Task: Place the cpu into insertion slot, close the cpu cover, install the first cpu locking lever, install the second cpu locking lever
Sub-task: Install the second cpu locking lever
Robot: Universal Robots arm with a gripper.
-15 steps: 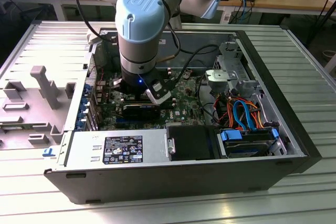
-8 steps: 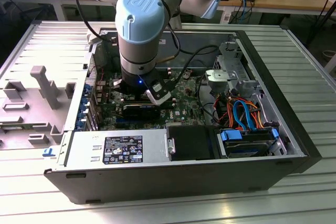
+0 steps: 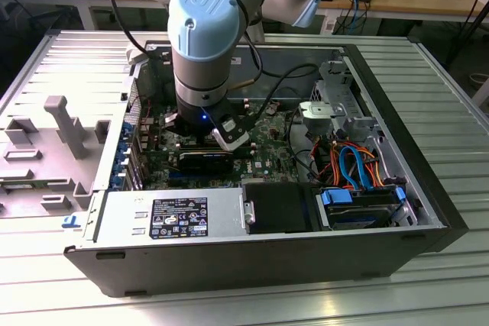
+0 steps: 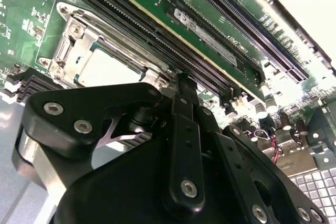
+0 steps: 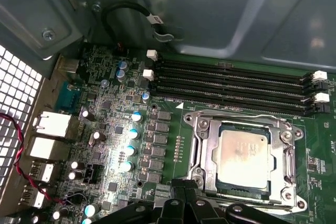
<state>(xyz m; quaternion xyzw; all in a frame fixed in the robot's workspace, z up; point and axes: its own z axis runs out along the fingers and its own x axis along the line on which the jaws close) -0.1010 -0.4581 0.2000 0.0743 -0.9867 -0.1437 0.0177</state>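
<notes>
I see the cpu (image 5: pixel 242 159) seated in the insertion slot (image 5: pixel 210 162), the cpu cover (image 5: pixel 202 125) folded down around it. My claw (image 5: pixel 183 188), fingers pressed together, hangs just beside the socket's edge, over the green board (image 5: pixel 168 129) inside the computer case (image 3: pixel 252 257).

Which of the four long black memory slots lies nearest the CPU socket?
The outermost memory slot in the first wrist view, running right alongside the cpu cover's metal frame.

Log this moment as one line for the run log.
chip: seated in socket | cover: closed over chip | tool: at socket edge | board: inside case
</notes>
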